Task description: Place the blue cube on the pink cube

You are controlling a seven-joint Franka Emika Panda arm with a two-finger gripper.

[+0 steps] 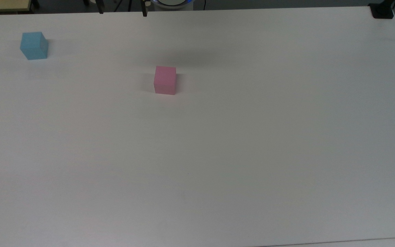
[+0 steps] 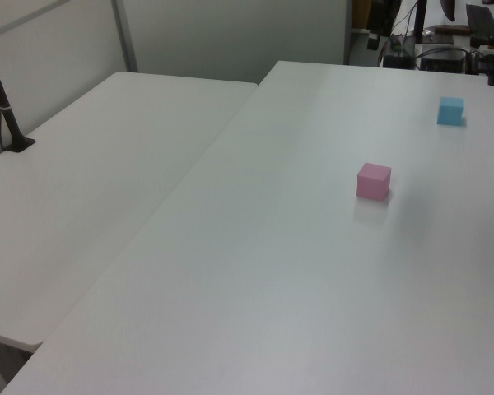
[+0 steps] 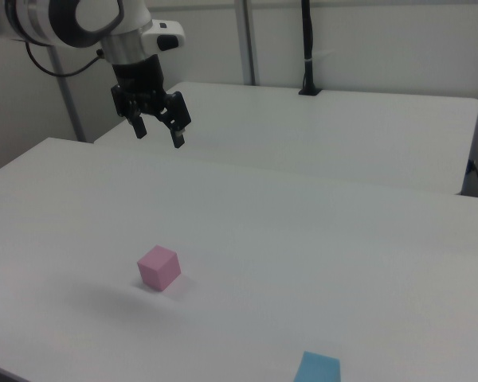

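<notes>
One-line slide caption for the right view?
Open-jawed gripper hangs high above small matte pink cube; light sky-blue cube sits apart on white table.

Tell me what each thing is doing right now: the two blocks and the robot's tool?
blue cube: sitting flat on the table, alone, nothing touching it.
pink cube: sitting flat on the table, nothing on top.
tool: open, empty, up in the air above the table.

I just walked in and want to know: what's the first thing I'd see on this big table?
Two little blocks stand out on the white table: a pink cube near the middle and a blue cube far off toward the top view's upper left, well apart. In the right view, the robot's black end effector hangs open in the air above the table, holding nothing.
</notes>
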